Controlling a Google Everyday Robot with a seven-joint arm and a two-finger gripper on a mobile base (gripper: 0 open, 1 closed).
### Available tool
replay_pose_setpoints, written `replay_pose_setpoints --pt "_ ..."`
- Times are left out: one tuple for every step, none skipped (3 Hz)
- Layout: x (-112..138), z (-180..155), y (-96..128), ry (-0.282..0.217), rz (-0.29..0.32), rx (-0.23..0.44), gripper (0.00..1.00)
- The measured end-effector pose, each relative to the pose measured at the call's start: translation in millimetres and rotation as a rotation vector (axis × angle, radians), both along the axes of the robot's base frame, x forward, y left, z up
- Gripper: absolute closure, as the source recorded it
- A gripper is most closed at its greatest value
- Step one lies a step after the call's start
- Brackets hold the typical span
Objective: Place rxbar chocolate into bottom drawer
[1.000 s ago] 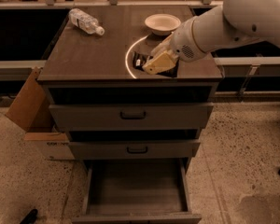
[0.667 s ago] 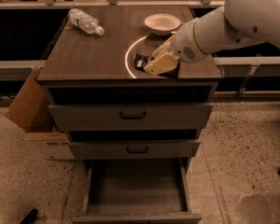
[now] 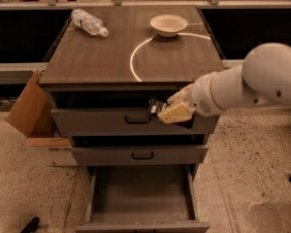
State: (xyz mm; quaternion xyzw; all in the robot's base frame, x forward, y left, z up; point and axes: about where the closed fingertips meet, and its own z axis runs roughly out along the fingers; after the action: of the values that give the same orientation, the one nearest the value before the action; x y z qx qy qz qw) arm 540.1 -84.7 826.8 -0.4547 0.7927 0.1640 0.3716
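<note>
My gripper (image 3: pixel 166 111) hangs in front of the top drawer's face, off the cabinet top and above the open bottom drawer (image 3: pixel 141 194). It is shut on the rxbar chocolate (image 3: pixel 157 107), a dark wrapper that sticks out to the left of the tan fingers (image 3: pixel 174 113). The white arm comes in from the right. The bottom drawer is pulled out and its plain grey floor holds nothing.
A clear plastic bottle (image 3: pixel 88 22) lies at the back left of the cabinet top (image 3: pixel 87 62) and a white bowl (image 3: pixel 169 24) stands at the back right. A cardboard box (image 3: pixel 31 113) leans at the cabinet's left. The two upper drawers (image 3: pixel 136 154) are closed.
The gripper has left the cabinet top with the bar and come down and forward, in front of the top drawer.
</note>
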Motion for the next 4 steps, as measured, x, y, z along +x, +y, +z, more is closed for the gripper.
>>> replay_pose_setpoints --pt "-36 -65 3 0.067 -0.056 0.109 1.00" --pt "-48 -78 4 0.082 -0.089 0.141 1.00" --pt "-46 -76 5 0.081 -0.083 0.137 1.00" --pt "-41 -93 1 0.112 -0.099 0.175 1.00"
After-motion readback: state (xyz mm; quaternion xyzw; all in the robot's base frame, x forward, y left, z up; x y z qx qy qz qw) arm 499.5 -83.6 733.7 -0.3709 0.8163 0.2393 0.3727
